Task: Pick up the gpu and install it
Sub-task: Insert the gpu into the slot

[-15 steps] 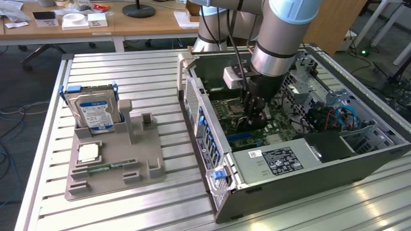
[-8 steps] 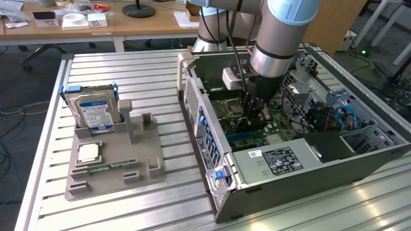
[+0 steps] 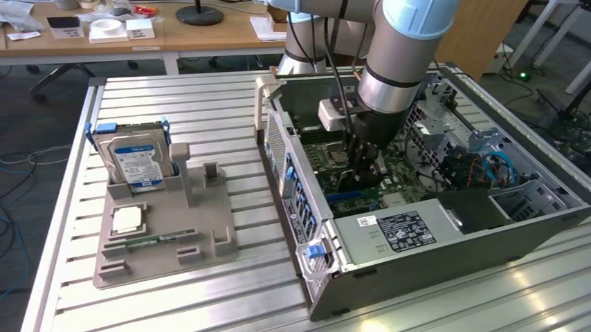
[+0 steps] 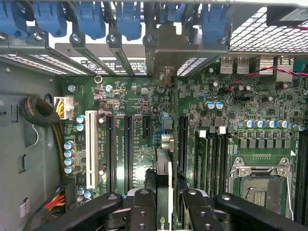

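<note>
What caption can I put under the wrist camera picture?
The gripper holds the gpu edge-on over the green motherboard inside the computer case.

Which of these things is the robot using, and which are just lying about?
In use: thin dark gpu card, clamped in black gripper; green motherboard; open grey computer case.
Lying about: silver blue-labelled hard drive; narrow green memory stick; square silver chip; grey holder.

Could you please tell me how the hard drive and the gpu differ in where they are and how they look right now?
The hard drive stands in the grey holder outside the computer case; the gpu hangs inside it over the motherboard. The hard drive is untouched; the gpu is clamped in the pincer. The hard drive shows a blue-white label; the gpu looks dark. Both stand on edge.
</note>
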